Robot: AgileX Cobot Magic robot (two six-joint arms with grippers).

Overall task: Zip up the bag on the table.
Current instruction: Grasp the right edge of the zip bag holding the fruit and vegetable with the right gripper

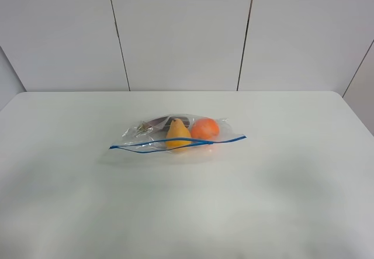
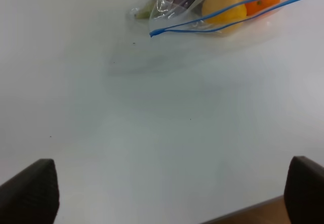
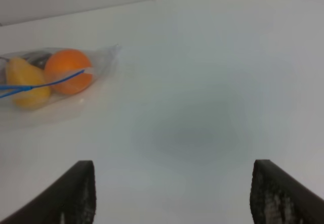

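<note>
The clear crinkly bag (image 1: 135, 133) lies near the middle of the white table (image 1: 274, 200). Through it show a yellow pear (image 1: 178, 134), an orange (image 1: 205, 128) and a dark item (image 1: 169, 121). Its blue zip strip (image 1: 175, 142) runs along the near edge, and its two strands stand apart over the left part. No arm shows in the exterior high view. My left gripper (image 2: 167, 198) is open and empty, well short of the bag (image 2: 172, 4). My right gripper (image 3: 177, 193) is open and empty, off to the side of the bag (image 3: 104, 57).
White wall panels (image 1: 181, 31) stand behind the table's far edge. The table's near edge and a brown floor strip (image 2: 248, 214) show in the left wrist view.
</note>
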